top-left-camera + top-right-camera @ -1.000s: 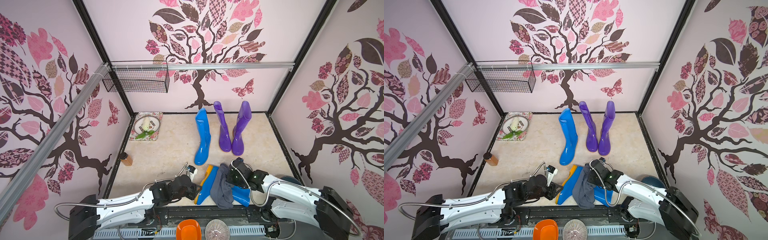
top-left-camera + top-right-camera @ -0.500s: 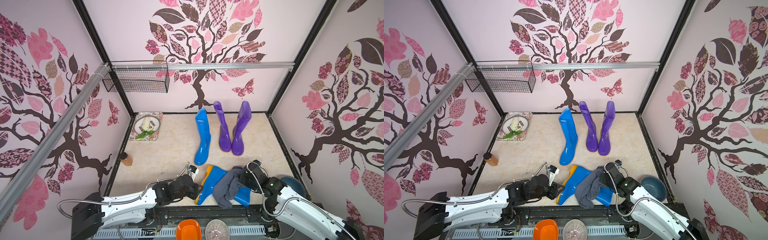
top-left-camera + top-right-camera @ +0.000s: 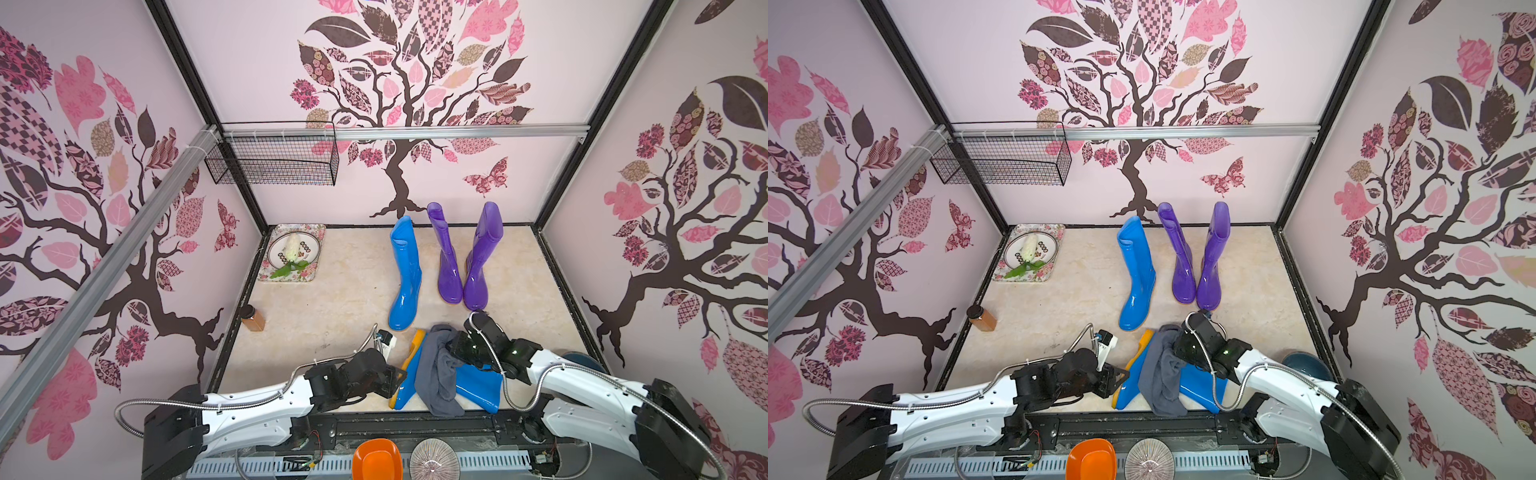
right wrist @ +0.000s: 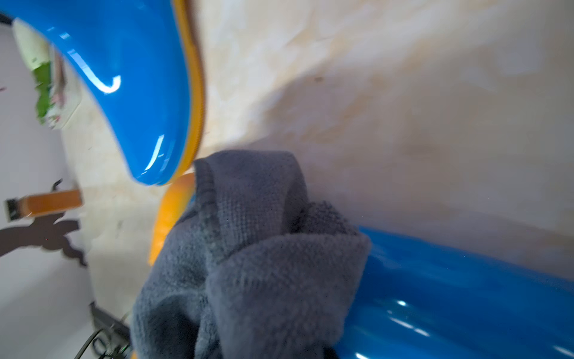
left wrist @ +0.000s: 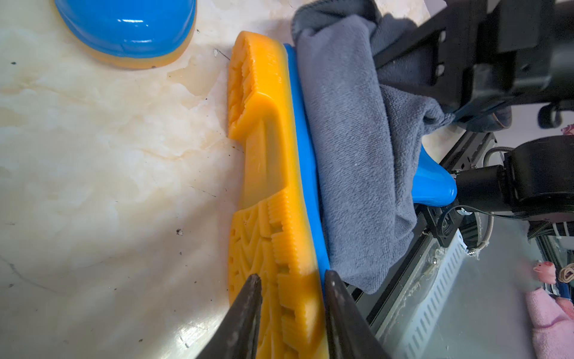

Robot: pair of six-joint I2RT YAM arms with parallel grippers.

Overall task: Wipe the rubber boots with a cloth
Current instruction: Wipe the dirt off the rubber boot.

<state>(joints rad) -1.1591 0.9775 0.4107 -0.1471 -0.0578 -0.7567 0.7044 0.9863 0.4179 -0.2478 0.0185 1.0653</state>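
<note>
A blue rubber boot (image 3: 478,386) (image 3: 1200,388) lies on its side at the front edge, its orange sole (image 5: 267,155) facing left. My left gripper (image 3: 399,376) (image 5: 292,279) is shut on the toe end of that sole, one finger on each side. The dark grey cloth (image 3: 436,374) (image 4: 264,264) is draped over the boot's foot. My right gripper (image 3: 451,347) (image 3: 1177,349) is shut on a bunch of cloth; the cloth hides its fingers in the right wrist view. Another blue boot (image 3: 405,274) and two purple boots (image 3: 449,257) (image 3: 482,257) stand upright behind.
A floral tray (image 3: 309,232) with a plate sits at the back left, and an amber jar (image 3: 252,319) stands by the left wall. A wire basket (image 3: 274,160) hangs above. A dark bowl (image 3: 582,359) is behind my right arm. An orange bowl (image 3: 376,459) sits below the front rail.
My right gripper dragged the cloth to the right along the lying boot, then back left onto its foot. The left gripper and the boot stayed put.
</note>
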